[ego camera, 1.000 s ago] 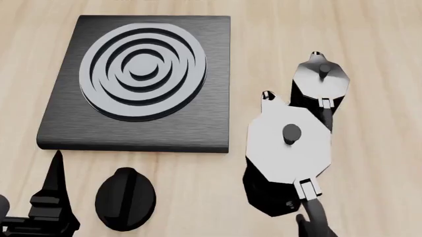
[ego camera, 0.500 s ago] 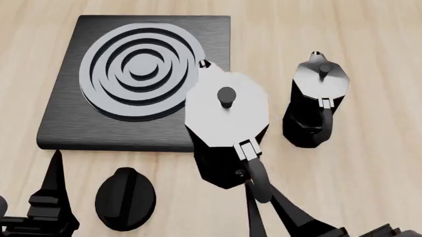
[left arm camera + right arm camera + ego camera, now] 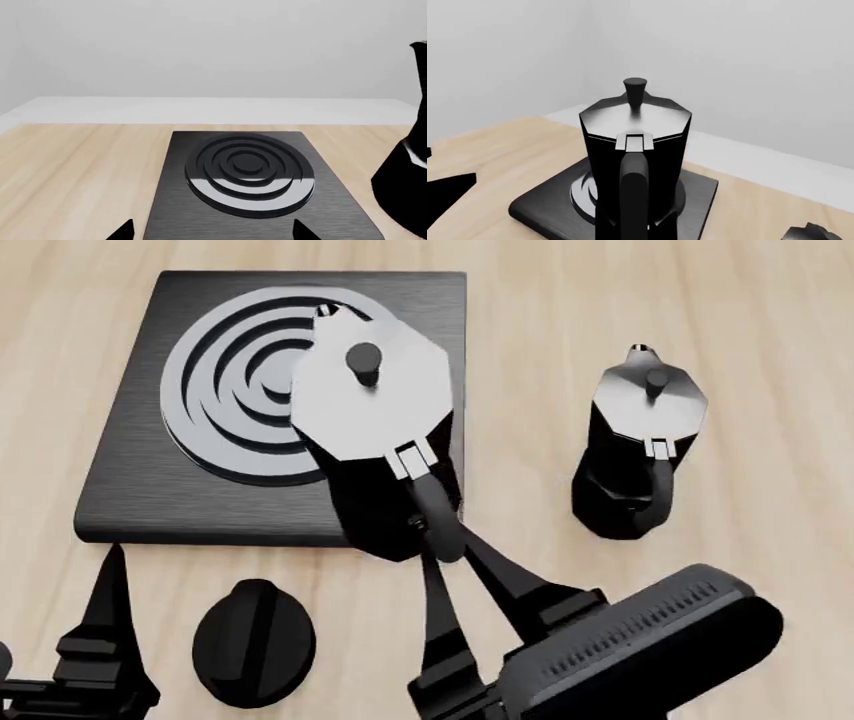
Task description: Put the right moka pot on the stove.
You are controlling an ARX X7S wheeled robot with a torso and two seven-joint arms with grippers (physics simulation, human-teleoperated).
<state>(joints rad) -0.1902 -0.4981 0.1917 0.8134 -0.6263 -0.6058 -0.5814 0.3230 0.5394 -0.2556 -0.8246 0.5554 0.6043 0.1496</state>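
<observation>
The right hand (image 3: 434,540) is closed on the curved handle of the right moka pot (image 3: 374,440), holding it in the air above the stove (image 3: 147,490). In the head view the pot overlaps the right half of the raised rings and the slab's right edge. The right wrist view shows the slab and rings below and behind the pot's base, so I judge it is carried, not set down.

The lift and most of the carry look done. What is left is to bring the pot fully over the rings, lower it until it stands upright on them, and let go.

The other moka pot (image 3: 641,455) stands on the desk (image 3: 747,360) to the right of the stove, well apart from the carried one. The round black knob (image 3: 254,643) lies on the desk just in front of the slab.

The left hand (image 3: 107,640) hangs low near the front left corner of the stove with nothing between its fingers, which stand apart in the left wrist view (only their tips show).

No brand, label or writing can be read on either pot, the stove or the knob.
</observation>
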